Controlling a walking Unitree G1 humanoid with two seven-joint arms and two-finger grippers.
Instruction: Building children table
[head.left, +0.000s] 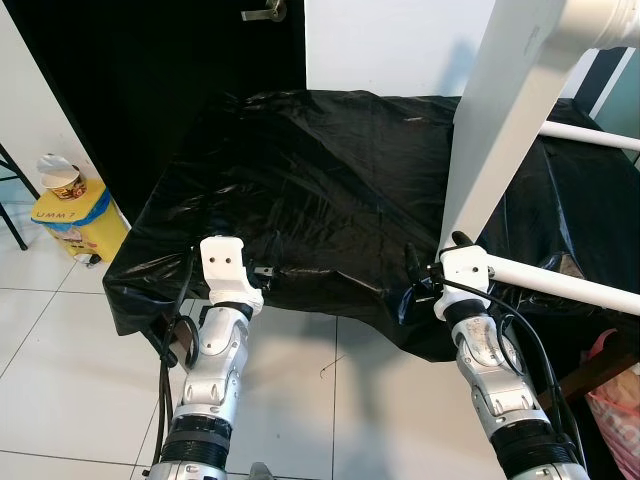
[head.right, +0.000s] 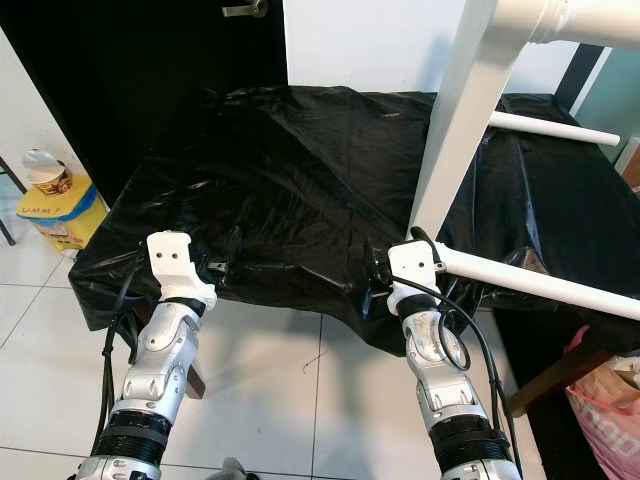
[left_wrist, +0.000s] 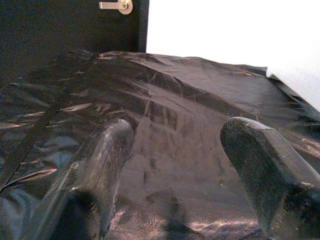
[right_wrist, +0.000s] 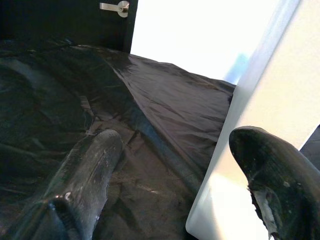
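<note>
Landmark: the bench (head.left: 330, 150), wholly wrapped in black plastic sheet (head.right: 290, 160); what lies under the sheet is hidden, only folds and ridges show.

White table stands on the bench's right part, tilted, the flat white tabletop standing on its edge and reaching the bench's near edge. Its upper part is cut off by the picture edge. A round white table leg sticks out from the tabletop's far end, toward the bench's far right; another round leg (head.left: 560, 283) runs off from the tabletop's near lower corner along the near right edge and is cut off too.

Right pincer (right_wrist: 200, 165) at the bench's near edge, fingers spread, the tabletop's near lower corner between them, beside the right finger; whether it touches, cannot tell. In the eye views the white wrist block covers most of the fingers.

Left pincer (left_wrist: 175, 160) at the bench's near-left edge, fingers (left_wrist: 107, 160) spread wide over the sheet, pinching nothing.

Behind the bench: dark door with a metal handle (head.left: 262, 12), then white wall. Left of the bench, on the tiled floor (head.left: 60, 340), a yellow bin (head.left: 78, 222) with a cup on top. Open floor along the bench's near side. Near the bench's right end, a pink bag (head.left: 615, 400), partly cut off.
</note>
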